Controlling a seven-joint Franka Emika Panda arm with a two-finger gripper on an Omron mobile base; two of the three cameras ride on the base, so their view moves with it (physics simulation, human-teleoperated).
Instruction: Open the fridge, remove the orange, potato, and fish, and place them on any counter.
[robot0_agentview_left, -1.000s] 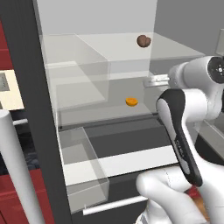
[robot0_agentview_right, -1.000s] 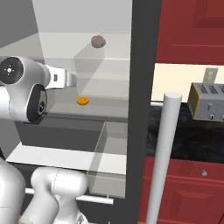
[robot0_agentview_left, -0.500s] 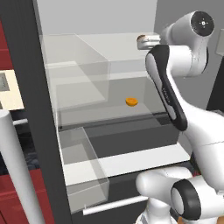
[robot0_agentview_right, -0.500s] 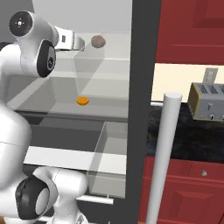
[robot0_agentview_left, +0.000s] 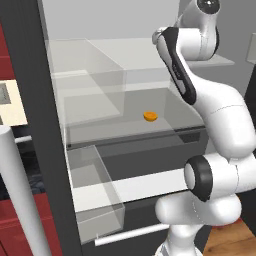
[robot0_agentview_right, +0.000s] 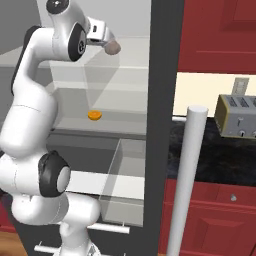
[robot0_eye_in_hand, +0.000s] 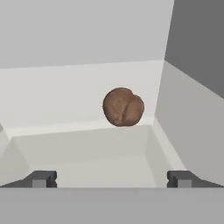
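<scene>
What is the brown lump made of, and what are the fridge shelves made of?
The potato looks like a real vegetable: dull, rough brown skin with a crease down the middle and no shine. The shelves look like clear glass or plastic, since you can see the white walls of the fridge and the orange through them.

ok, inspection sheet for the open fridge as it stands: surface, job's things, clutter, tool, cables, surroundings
Surface: glass shelves and white interior of the fridge, door open.
Job's things: potato on the upper shelf near the back; orange on the shelf below. Fish: nothing seen.
Clutter: nothing seen.
Tool: open, fingertips spread wide, aimed at the potato, not touching it.
Cables: nothing seen.
Surroundings: toaster on a black counter over red cabinets.
</scene>
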